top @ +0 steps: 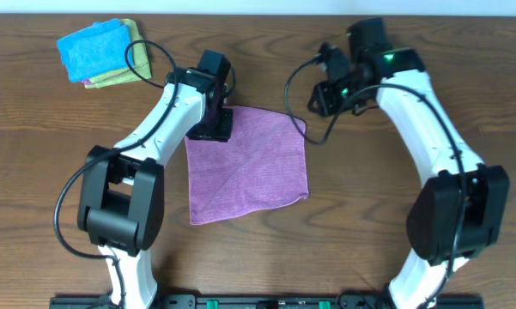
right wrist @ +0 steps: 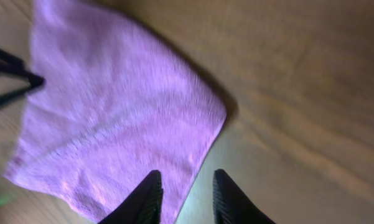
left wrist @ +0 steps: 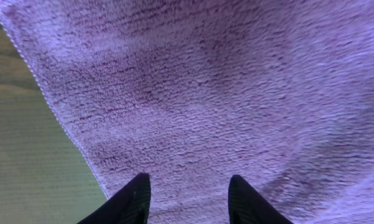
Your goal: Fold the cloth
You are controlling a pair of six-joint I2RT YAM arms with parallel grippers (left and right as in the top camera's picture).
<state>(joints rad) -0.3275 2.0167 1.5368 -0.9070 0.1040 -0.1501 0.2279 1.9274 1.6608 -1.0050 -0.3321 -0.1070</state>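
Purple cloth [top: 247, 163] lies flat on wooden table [top: 369, 215]; left gripper [left wrist: 188, 182] and right gripper [right wrist: 187, 176] both part-open, holding nothing

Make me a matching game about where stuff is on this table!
Things:
1 purple cloth
2 blue cloth
3 left fingers
4 right fingers

Places:
A far left corner of the table
B spread out in the middle
C over the purple cloth's far left corner
D near the purple cloth's far right corner

Pairs: 1-B, 2-A, 3-C, 4-D
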